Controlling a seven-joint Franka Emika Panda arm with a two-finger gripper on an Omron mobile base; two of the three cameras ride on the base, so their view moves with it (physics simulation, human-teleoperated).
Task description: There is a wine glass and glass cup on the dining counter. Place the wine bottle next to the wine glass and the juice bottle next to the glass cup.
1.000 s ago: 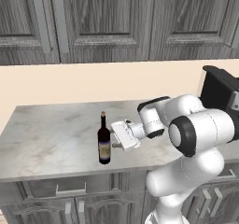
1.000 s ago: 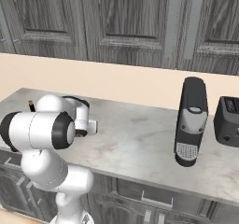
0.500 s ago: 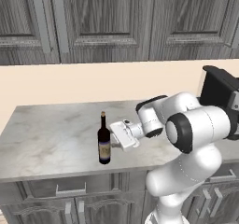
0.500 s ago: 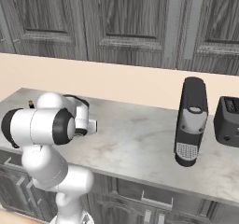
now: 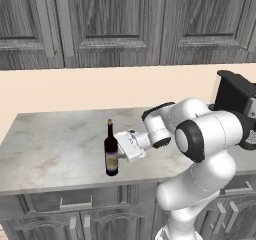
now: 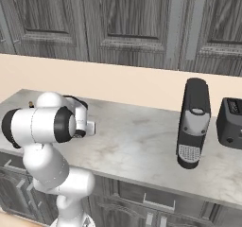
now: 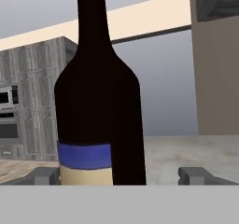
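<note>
Here, your items as they stand.

Item one: the tall, slim, nearly black glass wine bottle [image 5: 111, 151] with a long narrow neck and a beige label. It stands upright on the grey marbled stone worktop [image 5: 55, 144], close to the front edge, which leaves its body free for a sideways approach. In the hand view, the bottle [image 7: 98, 106] sits between the two finger tips, slightly toward the left one.

Item two: the white two-finger hand [image 5: 121, 149]. You have it level with the lower body of the bottle, reaching in from the bottle's right, probably so the pads can meet the widest, straightest part of the glass. Its jaws stand spread as wide as they go, one tip on either side of the bottle, and they grip nothing yet.

Item three: a black coffee machine [image 6: 191, 122] and a dark toaster [image 6: 230, 123], farther along the same worktop, well apart from the bottle and out of your reach path.

Judgement: you are at the pre-grasp stage; closing on the body, then lifting straight up, looks like the next call.
</note>
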